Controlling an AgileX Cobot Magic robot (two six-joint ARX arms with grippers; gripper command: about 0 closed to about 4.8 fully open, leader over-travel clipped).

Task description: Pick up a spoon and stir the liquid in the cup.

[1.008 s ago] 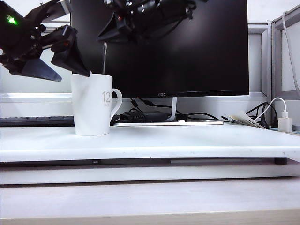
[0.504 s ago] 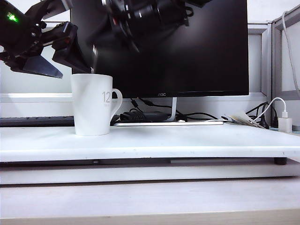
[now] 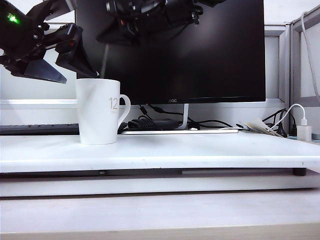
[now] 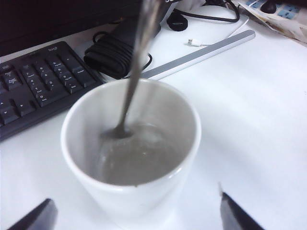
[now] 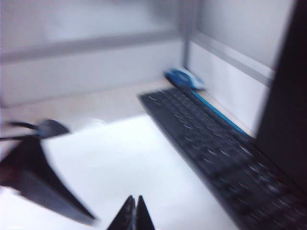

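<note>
Slender metal spoon in glossy tapered cup

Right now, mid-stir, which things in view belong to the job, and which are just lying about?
Job:
cup holding liquid
spoon standing in the cup
right gripper shut, above the cup, apparently on the spoon
left gripper open at the cup's rim

Lying about:
monitor
keyboard
black power adapter
white charger

Bare table right of cup
</note>
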